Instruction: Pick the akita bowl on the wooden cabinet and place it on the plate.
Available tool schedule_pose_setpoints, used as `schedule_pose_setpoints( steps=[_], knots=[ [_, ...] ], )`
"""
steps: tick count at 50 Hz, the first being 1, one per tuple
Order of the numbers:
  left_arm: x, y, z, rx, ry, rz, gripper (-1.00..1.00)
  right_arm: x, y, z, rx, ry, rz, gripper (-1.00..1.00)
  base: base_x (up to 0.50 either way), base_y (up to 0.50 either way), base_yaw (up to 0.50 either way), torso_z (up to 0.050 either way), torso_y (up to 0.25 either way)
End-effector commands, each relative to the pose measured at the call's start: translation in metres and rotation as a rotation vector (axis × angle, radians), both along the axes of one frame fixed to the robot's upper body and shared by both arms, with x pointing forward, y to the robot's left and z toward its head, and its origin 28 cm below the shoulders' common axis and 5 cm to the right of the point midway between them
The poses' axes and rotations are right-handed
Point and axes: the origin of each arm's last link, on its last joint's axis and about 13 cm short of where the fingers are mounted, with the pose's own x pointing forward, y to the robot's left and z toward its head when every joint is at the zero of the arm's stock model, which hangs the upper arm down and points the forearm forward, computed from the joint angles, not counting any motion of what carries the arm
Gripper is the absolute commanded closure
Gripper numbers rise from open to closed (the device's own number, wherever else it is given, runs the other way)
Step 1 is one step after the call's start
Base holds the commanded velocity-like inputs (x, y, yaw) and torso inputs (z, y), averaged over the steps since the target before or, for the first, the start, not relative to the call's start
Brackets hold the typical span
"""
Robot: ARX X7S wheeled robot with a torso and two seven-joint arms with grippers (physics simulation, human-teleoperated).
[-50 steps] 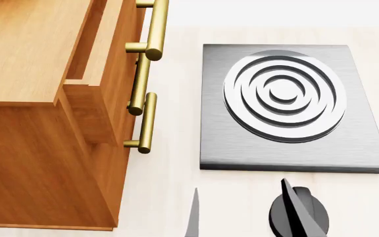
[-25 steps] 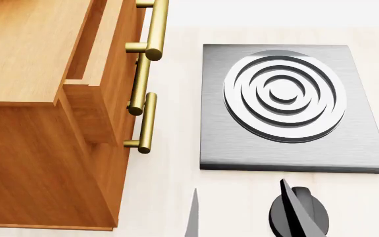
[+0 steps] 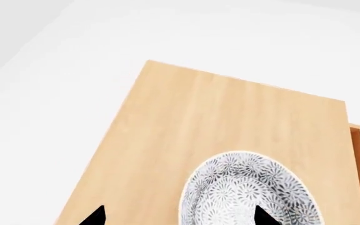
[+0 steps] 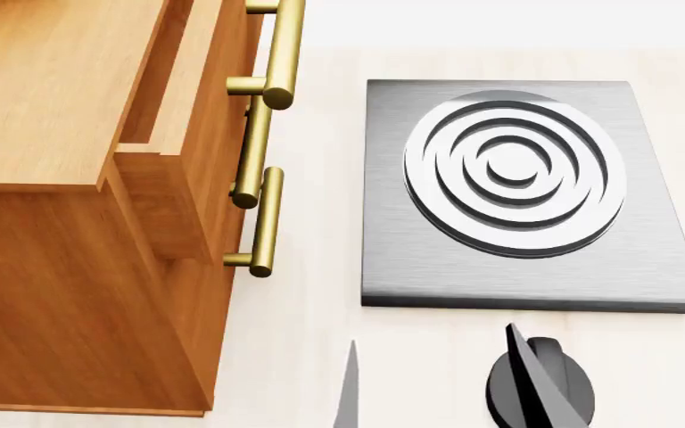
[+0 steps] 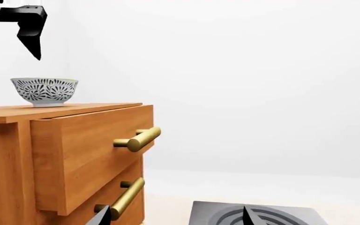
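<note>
While the bowl [image 5: 44,91] sits upright on top of the wooden cabinet [image 5: 73,154], near its back edge, the left gripper [image 5: 8,35] hangs in the air above it, apart from the rim. From the left wrist camera, two dark fingertips [image 3: 95,216] show at the frame's lower edge, spread wide with nothing between them; one lies over the bare cabinet top [image 3: 230,117], the other over the patterned inside of the bowl. The right gripper [image 4: 462,383] is low over the pale table [image 4: 307,312], just in front of the grey stove plate [image 4: 521,192] and beside the cabinet's brass handles [image 4: 265,218]. Its two fingers stand apart, holding nothing. One upper drawer [image 4: 158,134] stands slightly pulled out. No red-ringed plate shows in any view.
</note>
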Motion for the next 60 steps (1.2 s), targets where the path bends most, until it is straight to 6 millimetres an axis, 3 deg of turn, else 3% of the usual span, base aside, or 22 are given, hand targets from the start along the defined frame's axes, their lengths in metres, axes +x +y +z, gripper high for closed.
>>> schedule_pose_setpoints(
  steps=[1, 5, 7, 9, 17, 60],
  knots=[
    [0.004, -0.003, -0.007, 0.053, 0.020, -0.028, -1.00, 0.001, -0.001, 0.002, -0.008, -0.018, -0.011, -1.00, 0.00, 0.00, 0.00, 0.000, 0.000],
    [0.008, -0.003, -0.012, 0.075, 0.036, -0.021, -1.00, 0.001, -0.001, 0.002, -0.009, -0.019, -0.013, -1.00, 0.00, 0.00, 0.00, 0.000, 0.000],
    [0.010, -0.002, -0.016, 0.239, 0.058, 0.041, -1.00, 0.002, -0.001, 0.002, -0.008, -0.020, -0.013, -1.00, 0.00, 0.00, 0.00, 0.000, 0.000],
    [0.010, -0.002, -0.015, 0.068, 0.047, -0.005, -1.00, 0.002, -0.001, 0.001, -0.010, -0.018, -0.011, -1.00, 0.00, 0.00, 0.00, 0.000, 0.000],
    [0.012, -0.004, -0.025, -0.038, 0.106, -0.060, -1.00, 0.002, -0.001, 0.002, -0.010, -0.021, -0.013, -1.00, 0.00, 0.00, 0.00, 0.000, 0.000],
    [0.033, -0.001, -0.053, 0.033, 0.101, -0.098, -1.00, 0.003, -0.002, 0.001, -0.005, -0.014, -0.020, -1.00, 0.00, 0.00, 0.00, 0.000, 0.000]
  ],
)
